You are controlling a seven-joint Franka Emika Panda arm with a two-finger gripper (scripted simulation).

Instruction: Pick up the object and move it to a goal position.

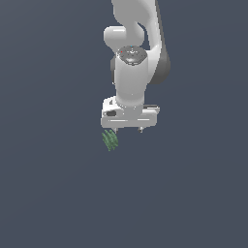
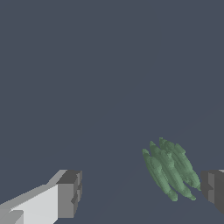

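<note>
The object (image 1: 110, 140) is a small green ribbed oblong item lying on the dark grey surface. In the exterior view it sits just below the white gripper (image 1: 127, 130), under the side toward the exterior view's left. In the wrist view the object (image 2: 168, 168) lies between the two grey fingertips, close to one finger (image 2: 213, 189) and far from the other finger (image 2: 70, 194). The gripper (image 2: 142, 192) is open wide and holds nothing. Whether a finger touches the object I cannot tell.
The white arm (image 1: 131, 68) rises above the gripper toward the top of the exterior view. A plain dark grey surface (image 1: 58, 184) lies all around the object.
</note>
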